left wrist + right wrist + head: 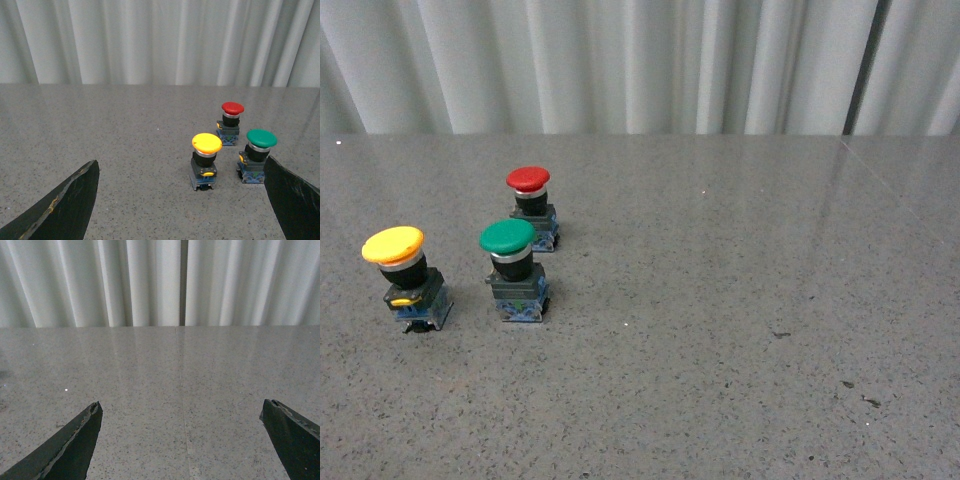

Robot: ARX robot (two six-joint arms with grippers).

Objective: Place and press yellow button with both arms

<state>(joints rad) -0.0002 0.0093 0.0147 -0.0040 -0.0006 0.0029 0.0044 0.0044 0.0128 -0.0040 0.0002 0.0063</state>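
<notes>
The yellow button stands upright on the grey table at the left of the front view, with a yellow mushroom cap, silver collar, black body, yellow tab and blue base. It also shows in the left wrist view, ahead of my open, empty left gripper and a little toward its green-button side. My right gripper is open and empty over bare table; no button shows in its view. Neither arm shows in the front view.
A green-capped button stands just right of the yellow one, and a red-capped button stands behind it; both show in the left wrist view, green and red. White curtains hang behind the table. A seam runs across the tabletop.
</notes>
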